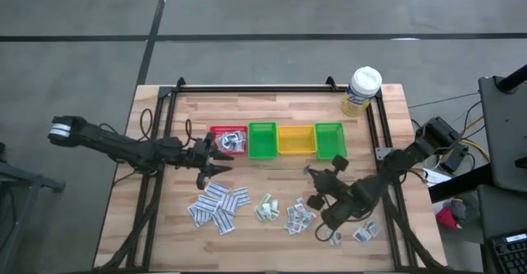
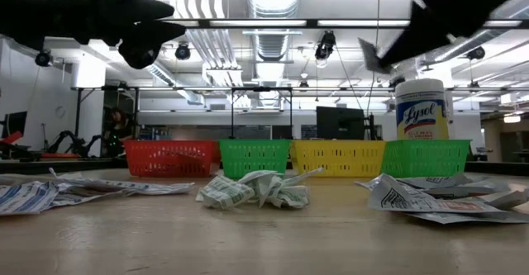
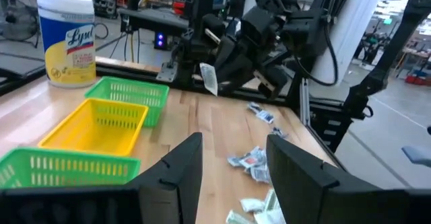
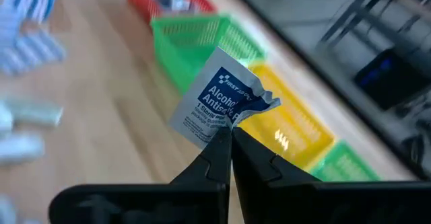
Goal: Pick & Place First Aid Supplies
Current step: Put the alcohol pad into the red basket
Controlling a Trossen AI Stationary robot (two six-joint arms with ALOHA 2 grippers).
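Right wrist view puts the packet (image 4: 219,103) front and centre: a squarish white one with blue print, pinched by one crumpled edge between the right gripper (image 4: 230,138) fingertips, which are closed tight on it. It hangs in the air above the wood, with the bins beyond it. From above, that gripper (image 1: 312,174) sits just in front of the far green bin (image 1: 329,139), clear of the table (image 1: 272,241).

On the butcher-block top, loose packets lie in three heaps along the near half: blue-striped strips (image 1: 218,206) to the left, green-printed ones (image 1: 268,209) in the middle, more (image 1: 300,217) beside them and a few by the right arm. The bins stand in a row across the middle: red (image 1: 228,140), green (image 1: 263,140), yellow (image 1: 296,139), then green again. A wipes tub (image 1: 362,90) stands at the far right corner.

The left gripper (image 1: 221,155) hovers by the red bin, its fingers (image 3: 176,171) spread apart and holding nothing.

A black rail frames the table's edges. Bare wood runs open between bins and heaps. Beyond lies a workshop with ceiling ducts and lights.
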